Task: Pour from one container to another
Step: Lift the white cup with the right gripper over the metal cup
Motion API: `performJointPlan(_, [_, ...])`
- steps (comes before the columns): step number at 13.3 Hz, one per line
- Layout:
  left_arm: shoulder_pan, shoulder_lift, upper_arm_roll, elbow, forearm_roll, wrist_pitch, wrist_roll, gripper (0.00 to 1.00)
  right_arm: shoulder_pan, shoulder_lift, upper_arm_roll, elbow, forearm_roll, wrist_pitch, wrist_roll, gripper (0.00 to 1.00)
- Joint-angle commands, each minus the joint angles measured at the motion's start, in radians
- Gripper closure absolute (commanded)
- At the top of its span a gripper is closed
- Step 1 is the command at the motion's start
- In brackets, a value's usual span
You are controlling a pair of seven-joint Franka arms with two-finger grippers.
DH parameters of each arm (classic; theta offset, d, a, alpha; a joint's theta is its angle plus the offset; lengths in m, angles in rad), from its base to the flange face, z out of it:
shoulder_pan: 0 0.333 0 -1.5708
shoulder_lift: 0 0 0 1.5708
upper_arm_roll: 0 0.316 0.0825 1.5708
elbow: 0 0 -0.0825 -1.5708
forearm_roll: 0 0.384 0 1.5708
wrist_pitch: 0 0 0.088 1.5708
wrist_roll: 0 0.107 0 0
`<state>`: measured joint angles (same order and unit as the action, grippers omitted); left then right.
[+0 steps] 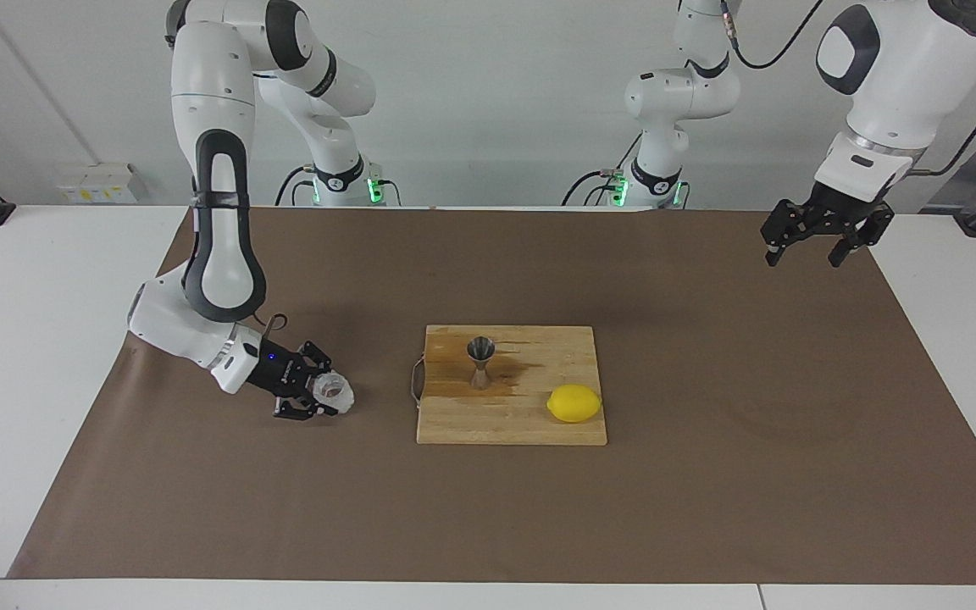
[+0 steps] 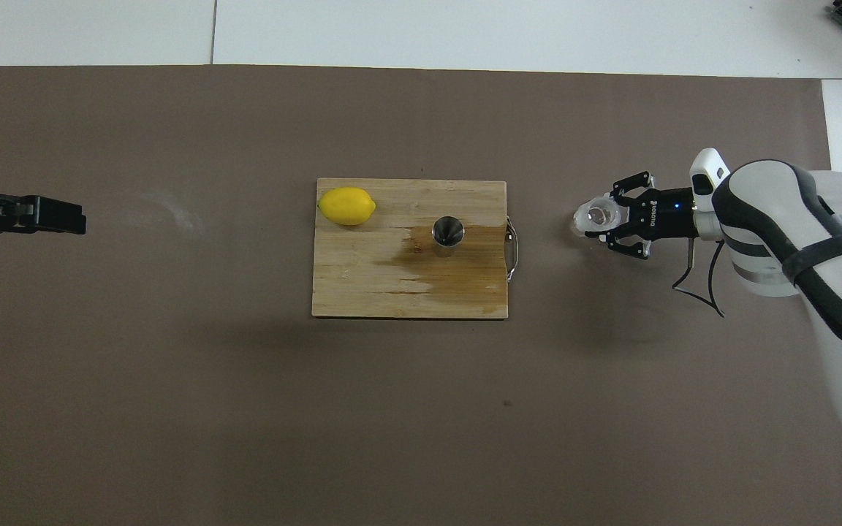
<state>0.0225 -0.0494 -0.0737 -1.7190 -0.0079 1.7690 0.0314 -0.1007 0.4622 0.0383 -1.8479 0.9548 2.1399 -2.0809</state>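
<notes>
The small translucent knobbly cup (image 1: 337, 390) stands upright on the brown mat, beside the cutting board toward the right arm's end of the table. My right gripper (image 1: 324, 392) lies low over the mat, its fingers closed on either side of the cup; it also shows in the overhead view (image 2: 613, 217) with the cup (image 2: 593, 217). The steel hourglass jigger (image 1: 480, 362) stands upright on the wooden cutting board (image 1: 454, 424), open cone up (image 2: 448, 232). My left gripper (image 1: 803, 254) hangs open and empty, high over the mat at the left arm's end (image 2: 63, 216), and waits.
A yellow lemon (image 1: 574, 403) (image 2: 347, 206) lies on the board, farther from the robots than the jigger. A dark wet stain (image 2: 457, 270) spreads on the board around the jigger. The board's metal handle (image 2: 512, 248) faces the cup.
</notes>
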Motion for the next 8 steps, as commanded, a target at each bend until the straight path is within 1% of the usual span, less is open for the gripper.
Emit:
performJointPlan(1, [0.005,-0.007,-0.012,-0.008,0.019,-0.002,0.004,0.00,0.063,-0.106,0.005,-0.013,-0.007,0.011,0.161,0.57])
performJointPlan(4, [0.005,-0.012,-0.012,-0.011,0.019,-0.010,0.005,0.00,0.142,-0.164,0.008,0.021,-0.175,0.012,0.394,0.57])
performJointPlan(6, [0.007,-0.014,-0.012,-0.010,0.019,-0.010,0.004,0.00,0.197,-0.177,0.006,0.048,-0.278,0.012,0.532,0.57])
performJointPlan(8, [0.007,-0.014,-0.012,-0.010,0.017,-0.010,0.004,0.00,0.240,-0.194,0.005,0.049,-0.355,0.029,0.640,0.57])
